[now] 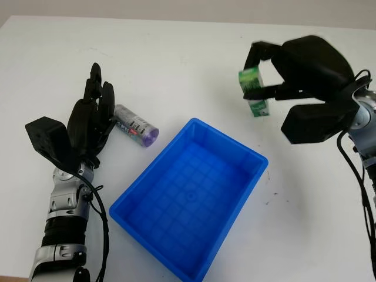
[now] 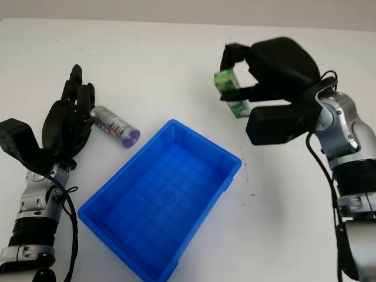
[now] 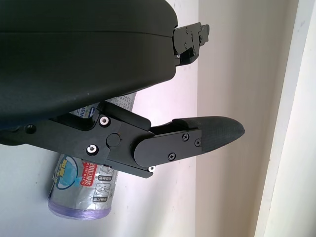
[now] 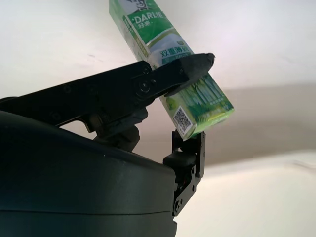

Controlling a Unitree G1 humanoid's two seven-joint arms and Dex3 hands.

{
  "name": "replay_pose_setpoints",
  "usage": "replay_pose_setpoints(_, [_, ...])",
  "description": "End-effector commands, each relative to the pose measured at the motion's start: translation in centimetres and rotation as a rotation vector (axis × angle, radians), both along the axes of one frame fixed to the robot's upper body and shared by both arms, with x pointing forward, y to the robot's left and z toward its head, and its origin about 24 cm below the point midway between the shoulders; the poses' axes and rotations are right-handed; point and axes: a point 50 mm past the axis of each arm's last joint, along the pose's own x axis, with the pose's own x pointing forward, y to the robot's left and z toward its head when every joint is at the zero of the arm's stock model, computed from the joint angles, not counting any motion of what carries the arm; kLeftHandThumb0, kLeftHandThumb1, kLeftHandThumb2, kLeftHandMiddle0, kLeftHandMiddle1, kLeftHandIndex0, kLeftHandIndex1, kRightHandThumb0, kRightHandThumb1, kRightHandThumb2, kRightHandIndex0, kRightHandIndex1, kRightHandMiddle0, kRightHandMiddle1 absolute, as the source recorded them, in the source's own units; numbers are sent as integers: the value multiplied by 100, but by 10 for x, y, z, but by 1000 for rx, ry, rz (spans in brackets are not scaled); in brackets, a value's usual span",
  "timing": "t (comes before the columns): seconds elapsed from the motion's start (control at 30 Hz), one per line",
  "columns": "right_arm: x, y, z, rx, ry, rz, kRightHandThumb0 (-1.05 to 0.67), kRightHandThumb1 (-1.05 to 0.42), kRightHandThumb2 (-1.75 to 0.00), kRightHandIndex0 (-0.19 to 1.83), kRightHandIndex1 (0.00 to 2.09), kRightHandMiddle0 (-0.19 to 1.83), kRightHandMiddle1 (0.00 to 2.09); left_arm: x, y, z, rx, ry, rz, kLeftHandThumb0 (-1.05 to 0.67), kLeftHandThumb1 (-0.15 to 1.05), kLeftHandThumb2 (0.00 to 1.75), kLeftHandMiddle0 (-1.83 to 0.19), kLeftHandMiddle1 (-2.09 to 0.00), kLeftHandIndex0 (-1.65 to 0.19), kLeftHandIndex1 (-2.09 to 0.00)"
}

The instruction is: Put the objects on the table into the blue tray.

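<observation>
A: What is the right hand (image 1: 276,76) holding?

B: A green toothpaste box (image 1: 253,92), pinched between its fingers (image 4: 163,79). The box stands nearly upright, long axis close to vertical with a slight lean, one end above the fingers and the other below them. It hangs clear of the white table (image 1: 176,59), beyond the far right corner of the blue tray (image 1: 189,197).

A: And the left hand (image 1: 91,120)?

B: Open, holding nothing, fingers pointing away from the robot. Just beside its fingertips lies a silver cylinder with a purple end (image 1: 136,126), on its side on the table. Its long axis runs diagonally, purple end pointing toward the tray's far-left wall, other end by the fingers. Whether a finger touches it, I cannot tell.
</observation>
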Motion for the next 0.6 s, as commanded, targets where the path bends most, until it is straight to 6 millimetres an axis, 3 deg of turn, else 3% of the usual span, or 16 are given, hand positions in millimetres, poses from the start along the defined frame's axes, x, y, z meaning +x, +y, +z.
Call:
replay_pose_setpoints(0.0, [-8,10,13,69,-51,73,-39,-105,-7,118,209,94,209,2,-2,3,3,-15,-3,-71,105,58,19,0,19,0])
replay_pose_setpoints(0.13, [-21,28,23,149,-92,203,-32,-105,-12,117,209,93,209,2,-3,2,5,-12,-1,-71,105,58,19,0,19,0])
replay_pose_setpoints(0.27, [-33,45,28,201,-78,294,-38,-105,-14,115,209,92,209,1,-3,2,0,-12,2,-72,105,57,19,0,19,0])
replay_pose_setpoints(0.5, [-53,66,27,238,-42,419,-41,-105,-16,129,209,104,209,-1,-4,0,-16,-9,1,-71,105,56,19,0,19,-1])
replay_pose_setpoints(0.57, [-56,67,25,234,-8,433,-43,-105,-17,126,209,96,209,-1,-4,0,-11,-7,-1,-71,105,56,19,0,19,0])
